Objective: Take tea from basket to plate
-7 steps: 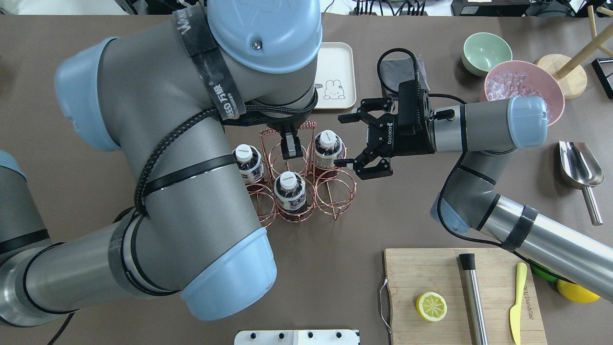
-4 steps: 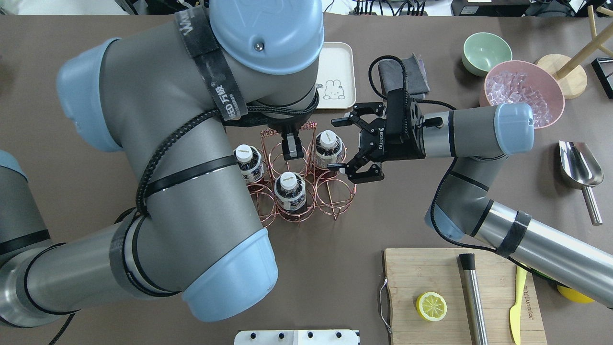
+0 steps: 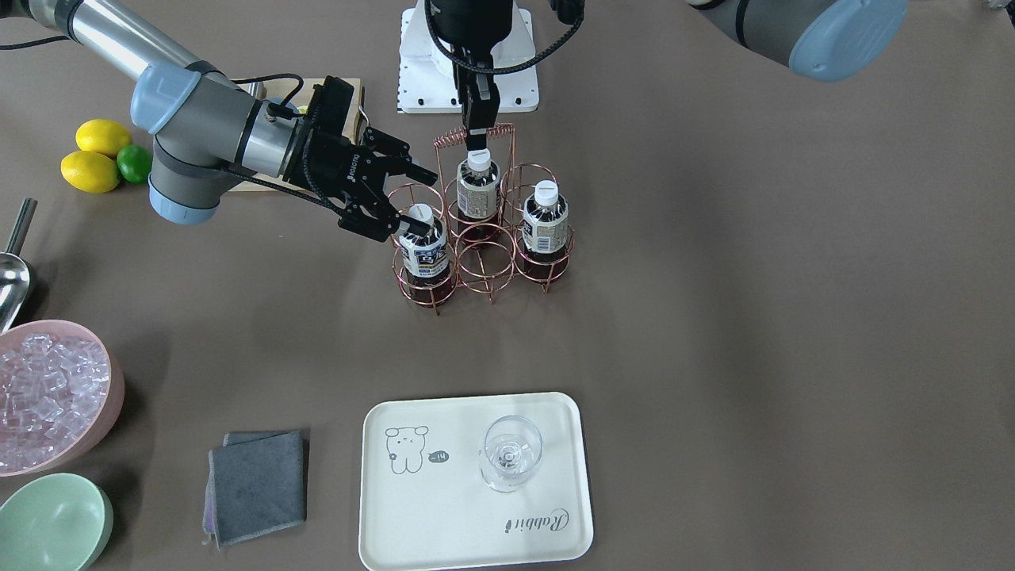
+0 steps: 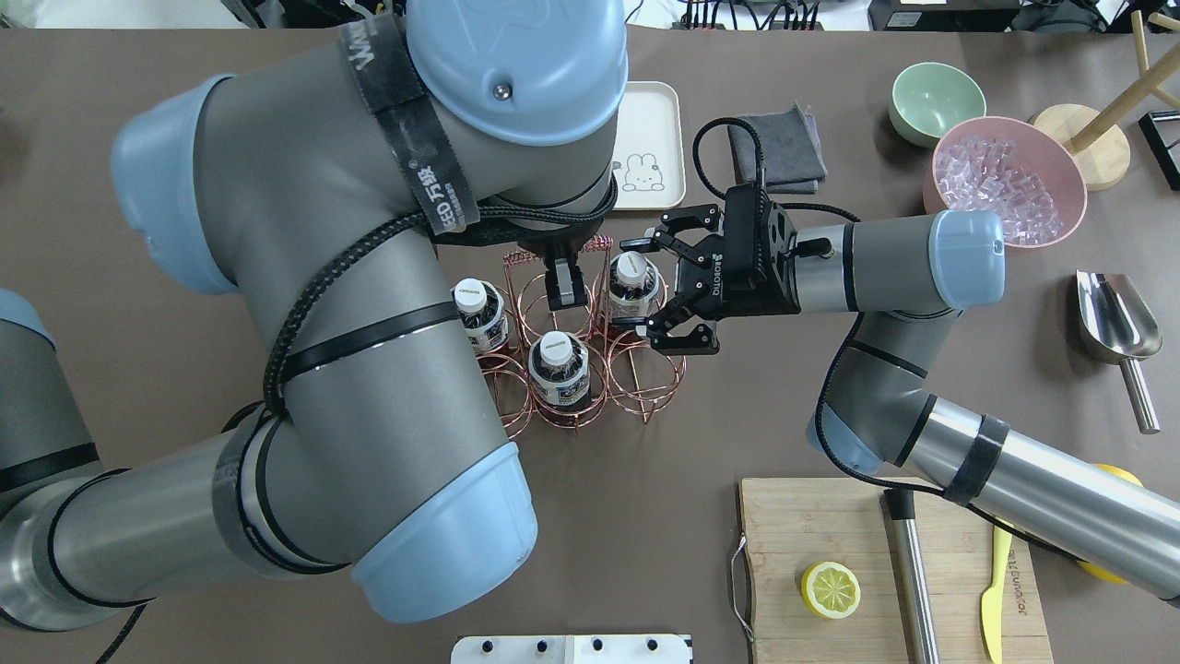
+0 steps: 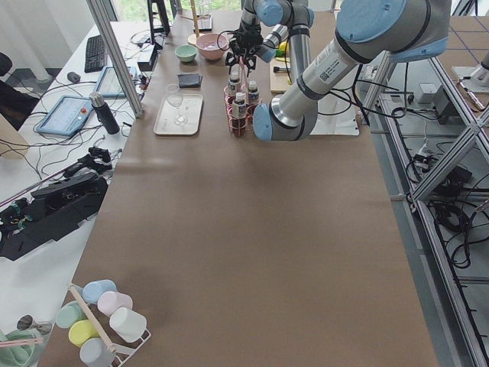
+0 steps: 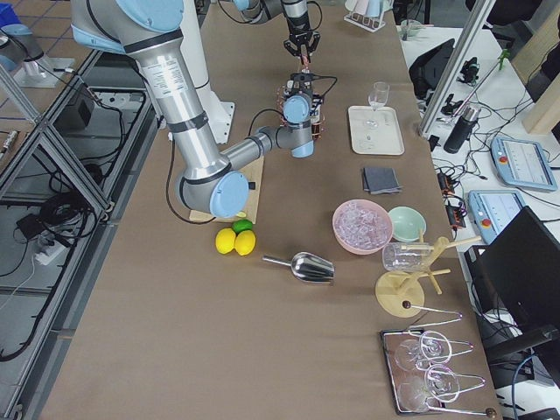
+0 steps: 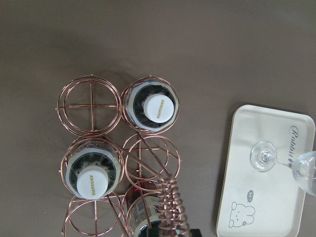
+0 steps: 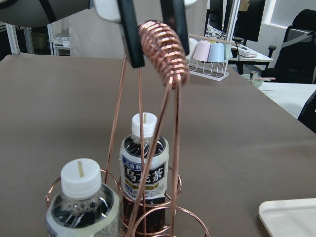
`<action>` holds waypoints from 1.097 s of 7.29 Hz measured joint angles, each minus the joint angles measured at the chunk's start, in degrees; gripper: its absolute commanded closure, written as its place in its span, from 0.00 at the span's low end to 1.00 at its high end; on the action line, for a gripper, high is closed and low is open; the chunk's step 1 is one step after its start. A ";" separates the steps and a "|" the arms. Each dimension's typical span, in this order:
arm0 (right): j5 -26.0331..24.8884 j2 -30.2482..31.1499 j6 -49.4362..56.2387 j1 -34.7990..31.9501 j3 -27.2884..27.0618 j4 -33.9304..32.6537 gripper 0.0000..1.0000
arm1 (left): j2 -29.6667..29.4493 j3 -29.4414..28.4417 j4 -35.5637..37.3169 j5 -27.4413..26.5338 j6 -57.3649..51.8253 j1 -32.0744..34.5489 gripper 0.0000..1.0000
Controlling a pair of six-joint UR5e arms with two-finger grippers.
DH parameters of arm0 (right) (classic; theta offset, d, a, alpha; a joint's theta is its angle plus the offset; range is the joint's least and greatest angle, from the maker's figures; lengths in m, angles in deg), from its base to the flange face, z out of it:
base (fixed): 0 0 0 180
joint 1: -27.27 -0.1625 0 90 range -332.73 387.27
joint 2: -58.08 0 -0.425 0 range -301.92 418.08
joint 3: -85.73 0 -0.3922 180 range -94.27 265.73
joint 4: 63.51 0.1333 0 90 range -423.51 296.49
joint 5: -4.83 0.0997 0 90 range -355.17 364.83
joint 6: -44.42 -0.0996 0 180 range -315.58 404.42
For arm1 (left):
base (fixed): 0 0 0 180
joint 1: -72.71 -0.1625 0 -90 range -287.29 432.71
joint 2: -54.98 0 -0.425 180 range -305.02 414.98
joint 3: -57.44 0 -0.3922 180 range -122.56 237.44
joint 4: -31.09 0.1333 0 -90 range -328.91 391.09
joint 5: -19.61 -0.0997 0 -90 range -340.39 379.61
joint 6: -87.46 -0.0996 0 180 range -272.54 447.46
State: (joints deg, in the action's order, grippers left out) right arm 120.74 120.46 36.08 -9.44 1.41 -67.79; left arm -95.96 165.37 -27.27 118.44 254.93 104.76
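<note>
The basket (image 3: 484, 224) is a copper wire carrier and holds three tea bottles. It also shows in the overhead view (image 4: 683, 367). My left gripper (image 4: 562, 281) comes down from above and is shut on the basket's coiled handle (image 8: 163, 44). My right gripper (image 4: 641, 284) is open and level. Its fingers straddle the top of the tea bottle (image 4: 630, 277) in the corner cell nearest it, seen too in the front view (image 3: 420, 242). The cream plate (image 3: 444, 507) lies beyond the basket with a stemmed glass (image 3: 511, 452) on it.
A grey cloth (image 4: 779, 148), a green bowl (image 4: 936, 97) and a pink bowl of ice (image 4: 1005, 180) sit at the far right. A metal scoop (image 4: 1115, 318) lies right. A cutting board (image 4: 830, 526) with a lemon half is near right.
My right gripper has moved left, still open, until its fingers straddle the near corner bottle. My left gripper has stayed on the handle.
</note>
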 measured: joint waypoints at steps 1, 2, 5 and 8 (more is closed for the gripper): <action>-0.16 0.06 0.89 0.08 0.12 -0.02 0.63 | 0.14 0.00 0.00 0.03 -0.06 0.10 1.00; -0.17 0.14 1.38 -0.07 0.16 -0.03 0.94 | 0.28 -0.06 0.00 0.05 -0.11 0.17 1.00; -0.06 0.33 1.65 -1.36 0.14 -1.21 1.00 | 0.64 -0.16 0.08 0.18 -0.24 0.42 1.00; 0.66 0.05 1.31 -3.65 -0.67 -1.95 1.00 | 1.03 -0.10 0.13 0.22 -0.25 0.39 1.00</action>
State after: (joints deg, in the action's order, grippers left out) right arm 121.40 120.51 37.39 -13.09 0.74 -69.74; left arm -94.93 165.27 -27.14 118.66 254.68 105.15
